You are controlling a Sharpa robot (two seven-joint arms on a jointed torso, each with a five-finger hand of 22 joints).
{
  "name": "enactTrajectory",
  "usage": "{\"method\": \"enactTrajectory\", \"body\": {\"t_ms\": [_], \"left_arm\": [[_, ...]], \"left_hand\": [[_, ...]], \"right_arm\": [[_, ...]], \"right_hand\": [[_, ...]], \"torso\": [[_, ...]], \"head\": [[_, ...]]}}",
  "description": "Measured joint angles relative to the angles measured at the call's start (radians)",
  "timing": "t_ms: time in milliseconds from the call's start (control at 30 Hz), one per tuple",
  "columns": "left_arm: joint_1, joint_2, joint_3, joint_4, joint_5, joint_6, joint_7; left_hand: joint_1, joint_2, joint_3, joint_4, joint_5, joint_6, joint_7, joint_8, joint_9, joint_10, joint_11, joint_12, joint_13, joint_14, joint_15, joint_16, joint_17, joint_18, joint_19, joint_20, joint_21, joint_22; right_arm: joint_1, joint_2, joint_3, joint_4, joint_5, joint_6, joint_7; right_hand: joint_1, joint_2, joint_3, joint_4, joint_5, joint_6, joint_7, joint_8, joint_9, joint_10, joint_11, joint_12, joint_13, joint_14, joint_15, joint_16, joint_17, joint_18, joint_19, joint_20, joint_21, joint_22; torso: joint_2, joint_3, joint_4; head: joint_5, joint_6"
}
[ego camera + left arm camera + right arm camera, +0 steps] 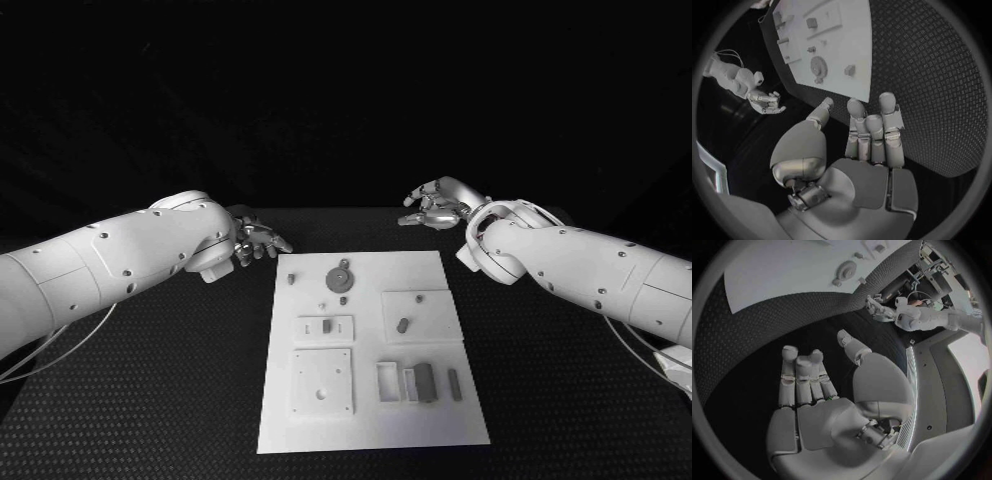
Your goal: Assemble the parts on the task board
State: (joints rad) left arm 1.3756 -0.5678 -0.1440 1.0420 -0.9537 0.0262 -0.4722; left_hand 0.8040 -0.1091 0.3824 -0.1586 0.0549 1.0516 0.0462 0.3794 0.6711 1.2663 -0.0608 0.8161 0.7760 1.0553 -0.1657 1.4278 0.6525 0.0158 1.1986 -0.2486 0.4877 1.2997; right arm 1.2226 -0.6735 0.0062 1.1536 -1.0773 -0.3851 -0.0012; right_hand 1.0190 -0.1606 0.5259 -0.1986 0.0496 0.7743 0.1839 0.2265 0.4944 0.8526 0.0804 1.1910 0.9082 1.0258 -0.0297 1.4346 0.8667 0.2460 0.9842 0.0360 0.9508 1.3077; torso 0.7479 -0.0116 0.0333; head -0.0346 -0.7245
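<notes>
The white task board (369,440) lies in the middle of the black table. Several small grey parts sit on it: a round gear-like disc (340,277) near its far end, a short peg (404,324) on a raised square, and upright blocks (423,381) near its right edge. My left hand (260,241) hovers just off the board's far left corner, fingers apart, holding nothing. My right hand (433,208) hangs beyond the far right corner, also empty with fingers spread. The left wrist view shows my left hand (870,137) with straight fingers facing the board (851,40) and disc (819,65).
In the right wrist view my right hand (814,385) is past the table's far edge, with the board (773,280) and disc (845,271) beyond it. Textured black tabletop (159,380) lies either side of the board.
</notes>
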Motion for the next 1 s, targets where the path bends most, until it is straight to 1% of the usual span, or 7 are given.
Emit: {"method": "enactTrajectory", "body": {"t_ms": [167, 367, 467, 533, 600, 667, 1000], "left_arm": [[-0.005, 0.033, -0.015, -0.056, -0.013, 0.048, 0.011], [-0.017, 0.049, -0.016, -0.09, -0.037, 0.077, 0.017], [-0.019, 0.059, -0.018, -0.097, -0.053, 0.088, 0.022], [-0.019, 0.066, -0.025, -0.1, -0.06, 0.093, 0.023], [-0.02, 0.073, -0.037, -0.102, -0.067, 0.098, 0.025], [-0.022, 0.077, -0.042, -0.104, -0.071, 0.102, 0.026], [-0.028, 0.091, -0.05, -0.122, -0.081, 0.108, 0.034]], "left_hand": [[-0.003, 0.003, -0.004, 0.004, 0.0, -0.006, 0.005, -0.005, -0.003, -0.009, 0.002, 0.0, -0.001, -0.008, 0.003, 0.0, -0.001, 0.0, 0.0, 0.0, -0.007, 0.0], [-0.029, -0.021, -0.016, 0.025, 0.0, -0.019, 0.005, -0.016, -0.009, -0.016, 0.009, 0.0, -0.001, -0.016, 0.009, 0.0, -0.002, -0.001, -0.004, 0.004, -0.015, 0.002], [-0.045, -0.037, -0.017, 0.041, 0.0, -0.023, 0.009, -0.016, -0.009, -0.016, 0.01, 0.0, -0.001, -0.018, 0.01, 0.0, -0.002, -0.001, -0.004, 0.004, -0.015, 0.003], [-0.059, -0.039, -0.018, 0.054, 0.0, -0.027, 0.005, -0.016, -0.009, -0.017, 0.011, 0.0, 0.0, -0.018, 0.01, 0.001, -0.001, -0.001, -0.004, 0.004, -0.015, 0.007], [-0.07, -0.038, -0.021, 0.066, 0.0, -0.027, 0.005, -0.016, -0.009, -0.017, 0.01, 0.017, 0.008, -0.018, 0.011, 0.018, 0.008, -0.001, -0.004, 0.004, -0.015, 0.009], [-0.07, -0.038, -0.022, 0.072, 0.0, -0.029, 0.003, -0.016, -0.009, -0.012, 0.005, 0.03, 0.016, -0.018, 0.011, 0.032, 0.016, -0.001, -0.003, 0.004, -0.009, 0.008], [-0.07, -0.038, -0.025, 0.075, 0.0, -0.031, 0.002, -0.016, -0.009, -0.012, 0.005, 0.038, 0.025, -0.023, 0.009, 0.04, 0.023, -0.001, 0.006, -0.001, -0.007, 0.008]], "right_arm": [[0.0, 0.003, 0.0, 0.001, 0.0, 0.0, 0.0], [0.0, 0.003, 0.0, -0.001, 0.0, 0.0, 0.001], [0.0, 0.004, 0.0, -0.001, 0.0, 0.0, 0.001], [0.0, 0.005, 0.0, -0.001, 0.0, 0.0, 0.001], [0.0, 0.006, 0.0, 0.0, 0.0, -0.001, 0.001], [0.0, 0.006, 0.0, 0.001, 0.0, -0.001, 0.001], [0.0, 0.008, 0.0, 0.001, 0.0, -0.003, 0.001]], "right_hand": [[0.0, 0.0, 0.0, 0.0, 0.0, 0.0, 0.0, 0.0, -0.001, 0.0, 0.0, 0.0, 0.0, 0.0, 0.0, 0.004, 0.0, 0.0, 0.0, 0.0, 0.0, 0.0], [0.0, 0.0, 0.0, 0.0, 0.0, 0.0, 0.0, 0.0, -0.001, 0.0, 0.0, 0.0, 0.0, 0.0, 0.0, 0.004, 0.0, 0.0, 0.0, 0.0, 0.0, 0.0], [0.0, 0.0, 0.0, 0.0, 0.0, 0.0, -0.001, 0.0, -0.001, 0.0, 0.0, 0.0, 0.0, 0.0, 0.0, 0.004, 0.0, 0.0, 0.0, 0.0, 0.0, 0.0], [0.0, 0.0, 0.0, 0.0, 0.0, 0.0, -0.001, 0.0, -0.001, 0.0, 0.0, 0.0, 0.0, 0.0, 0.0, 0.004, 0.0, 0.0, 0.0, 0.0, 0.0, 0.0], [0.0, 0.0, 0.0, 0.0, 0.0, 0.0, -0.001, 0.0, -0.001, 0.0, 0.0, 0.0, 0.0, 0.0, 0.0, 0.004, 0.0, 0.0, 0.0, 0.0, 0.0, 0.0], [0.0, 0.0, 0.0, 0.0, 0.0, -0.001, 0.0, 0.0, -0.001, 0.0, 0.0, 0.0, 0.0, 0.0, 0.0, 0.004, 0.0, 0.0, 0.0, 0.0, 0.0, 0.0], [0.0, 0.0, 0.0, 0.0, 0.0, -0.002, 0.001, 0.0, -0.002, 0.0, 0.0, 0.0, -0.001, 0.0, 0.0, 0.004, -0.001, 0.0, 0.0, 0.0, 0.0, 0.0]], "torso": [[0.0, 0.0, 0.0001], [0.0, 0.0001, -0.0004], [-0.001, 0.001, -0.0004], [-0.001, 0.0014, -0.0004], [-0.001, 0.0019, -0.0004], [-0.001, 0.0019, -0.0003], [-0.001, 0.0016, 0.0008]], "head": [[0.002, -0.004], [0.002, -0.006], [0.002, -0.007], [0.002, -0.008], [0.002, -0.009], [0.002, -0.01], [0.001, -0.013]]}}
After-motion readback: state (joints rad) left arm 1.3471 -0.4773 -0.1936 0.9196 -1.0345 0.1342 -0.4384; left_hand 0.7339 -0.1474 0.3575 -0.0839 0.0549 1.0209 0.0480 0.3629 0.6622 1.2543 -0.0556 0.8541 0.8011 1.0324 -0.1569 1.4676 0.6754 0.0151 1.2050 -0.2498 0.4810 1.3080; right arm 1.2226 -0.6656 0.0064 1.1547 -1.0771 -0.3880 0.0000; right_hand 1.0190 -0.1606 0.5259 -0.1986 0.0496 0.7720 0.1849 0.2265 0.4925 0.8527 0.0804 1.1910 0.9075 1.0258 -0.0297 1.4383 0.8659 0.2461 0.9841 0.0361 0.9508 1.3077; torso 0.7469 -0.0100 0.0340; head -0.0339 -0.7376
